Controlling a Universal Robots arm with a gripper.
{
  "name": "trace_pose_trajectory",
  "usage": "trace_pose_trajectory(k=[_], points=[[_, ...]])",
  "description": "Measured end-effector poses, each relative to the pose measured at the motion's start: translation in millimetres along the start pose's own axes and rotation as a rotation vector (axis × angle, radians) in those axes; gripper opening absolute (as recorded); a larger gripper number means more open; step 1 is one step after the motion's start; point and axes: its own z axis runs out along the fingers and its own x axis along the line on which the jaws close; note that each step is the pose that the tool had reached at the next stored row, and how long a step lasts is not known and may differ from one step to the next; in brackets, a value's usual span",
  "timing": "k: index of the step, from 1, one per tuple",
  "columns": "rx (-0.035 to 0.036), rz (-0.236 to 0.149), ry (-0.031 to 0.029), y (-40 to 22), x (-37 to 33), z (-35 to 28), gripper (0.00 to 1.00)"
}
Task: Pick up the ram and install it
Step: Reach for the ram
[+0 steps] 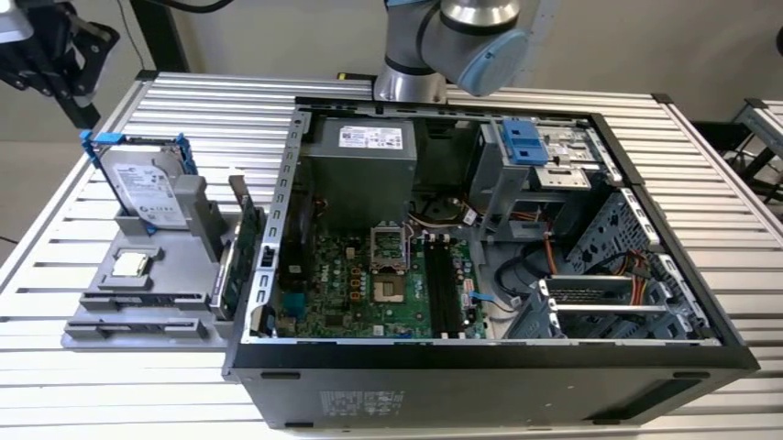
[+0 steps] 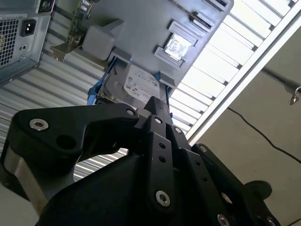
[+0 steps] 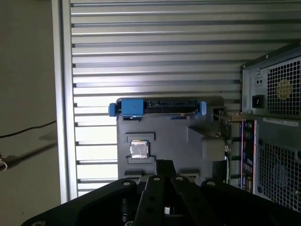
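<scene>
While the gripper (image 3: 164, 164) hangs clenched and empty near the tray (image 1: 92, 337), the ram (image 1: 145, 299), likely light, stiff and fragile, looks best pinched across its flat faces.

The exterior view's top edge cuts off the arm (image 1: 471, 41). In the first wrist view the gripper (image 3: 164, 165) hides part of the tray (image 3: 174, 141). Boards (image 1: 251, 257) on the tray's edge nearest the case (image 1: 490, 367) are too small to tell apart.
</scene>
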Motion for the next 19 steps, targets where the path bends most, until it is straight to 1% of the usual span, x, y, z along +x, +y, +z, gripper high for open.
trace_pose_trajectory(k=[19], points=[[0.0001, 0.000, 0.0000, -11.5, -0.4, -0.6, 0.00]])
